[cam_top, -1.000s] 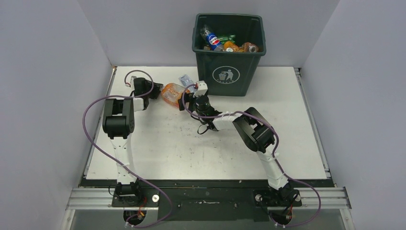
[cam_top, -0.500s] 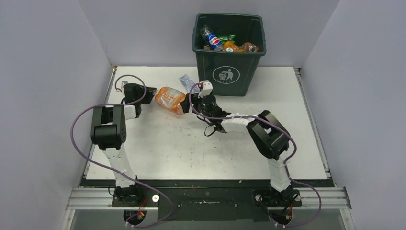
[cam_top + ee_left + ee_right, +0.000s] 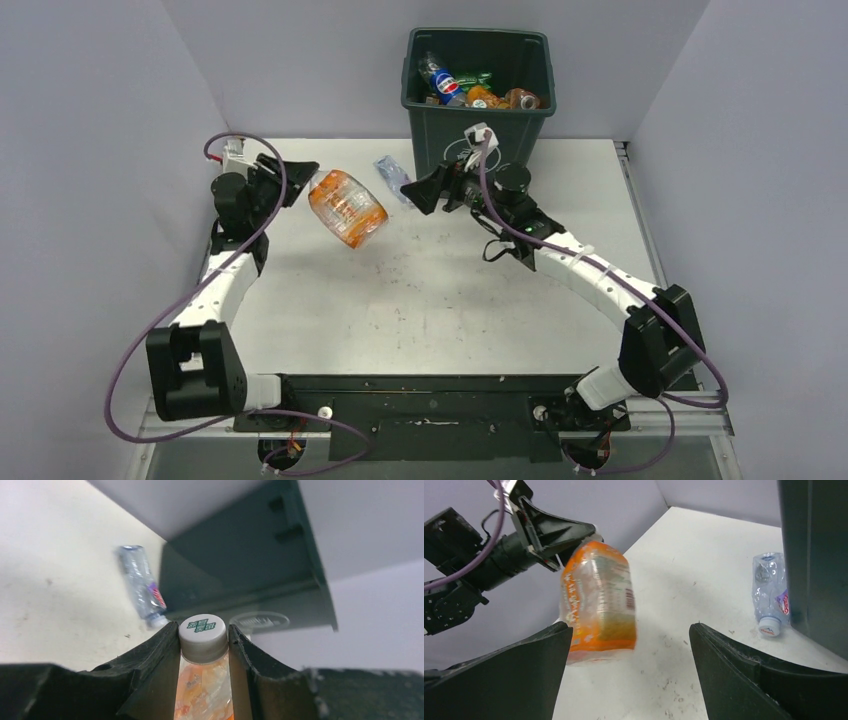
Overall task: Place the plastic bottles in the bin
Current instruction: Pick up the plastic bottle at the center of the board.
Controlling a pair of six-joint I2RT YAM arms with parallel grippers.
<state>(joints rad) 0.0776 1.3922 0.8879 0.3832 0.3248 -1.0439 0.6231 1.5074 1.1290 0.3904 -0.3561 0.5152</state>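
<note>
My left gripper is shut on the white-capped neck of an orange bottle, which hangs tilted above the table's far left. In the left wrist view the cap sits pinched between the fingertips. My right gripper is open and empty, in front of the dark green bin, facing the orange bottle from the right with a gap between them. A crushed clear bottle lies on the table beside the bin's left front corner. It also shows in the wrist views. Several bottles lie inside the bin.
Grey walls close in the white table on the left, back and right. The bin stands at the far edge, right of centre. A black rail runs along the near edge by the arm bases.
My left gripper has lifted the orange bottle off the table and drawn back to the left. My right gripper has pulled away from the bottle to the right, towards the bin's front.
</note>
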